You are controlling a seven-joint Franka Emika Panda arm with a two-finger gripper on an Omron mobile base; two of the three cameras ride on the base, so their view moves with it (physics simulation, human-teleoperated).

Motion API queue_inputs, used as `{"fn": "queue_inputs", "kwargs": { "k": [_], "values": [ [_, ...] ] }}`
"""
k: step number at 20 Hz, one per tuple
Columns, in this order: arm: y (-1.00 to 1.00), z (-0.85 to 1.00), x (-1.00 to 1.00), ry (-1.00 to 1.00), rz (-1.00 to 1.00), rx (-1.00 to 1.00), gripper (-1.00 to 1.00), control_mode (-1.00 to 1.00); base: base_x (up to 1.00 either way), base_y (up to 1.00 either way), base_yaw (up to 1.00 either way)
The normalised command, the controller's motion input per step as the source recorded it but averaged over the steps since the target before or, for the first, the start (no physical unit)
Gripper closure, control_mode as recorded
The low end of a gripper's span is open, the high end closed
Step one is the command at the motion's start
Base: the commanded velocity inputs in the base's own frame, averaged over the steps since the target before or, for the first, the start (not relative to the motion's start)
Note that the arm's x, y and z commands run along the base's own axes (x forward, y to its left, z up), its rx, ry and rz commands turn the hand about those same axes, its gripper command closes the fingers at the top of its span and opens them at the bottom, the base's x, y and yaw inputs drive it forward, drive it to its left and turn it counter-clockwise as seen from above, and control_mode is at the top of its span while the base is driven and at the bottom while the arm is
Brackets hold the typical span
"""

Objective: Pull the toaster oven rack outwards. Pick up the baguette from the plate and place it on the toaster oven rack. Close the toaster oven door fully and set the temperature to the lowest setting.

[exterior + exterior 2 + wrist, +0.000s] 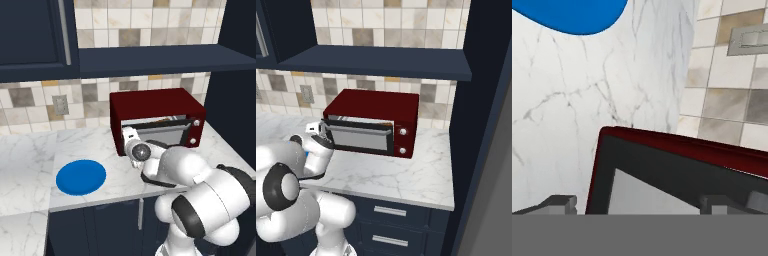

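The robot is a glossy white arm (200, 200) built from rounded, bulbous shells. Between the shells sit dark joint rings: a wide black band with a grey inner face circles the big lower segment, and a similar black ring with a grey disc marks the joint in the right base view. A thin black trim line runs along the underside of the forearm. The wrist ends in a short white cylinder with a dark round cap and pale centre. The hand (637, 202) carries two small grey, blocky finger tips (559, 202).
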Motion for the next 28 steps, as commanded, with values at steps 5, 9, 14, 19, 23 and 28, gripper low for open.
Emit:
{"fn": "queue_inputs", "kwargs": {
  "k": [5,9,14,19,23,28],
  "values": [
    [0.0,-0.04,0.3,0.0,0.15,0.0,-1.0,-1.0,0.0,0.0,0.0],
    [0.0,-0.01,0.26,0.0,0.1,0.0,-1.0,-1.0,0.0,0.0,0.0],
    [0.0,0.0,0.25,0.0,0.08,0.0,-1.0,-1.0,0.0,0.0,0.0],
    [0.0,0.0,0.32,0.0,0.07,0.0,-1.0,-1.0,0.0,0.0,0.0],
    [0.0,0.0,0.36,0.0,0.06,0.0,-1.0,-1.0,0.0,0.0,0.0],
    [0.0,0.0,0.33,0.0,0.06,0.0,-1.0,-1.0,0.0,0.0,0.0]
  ]
}}
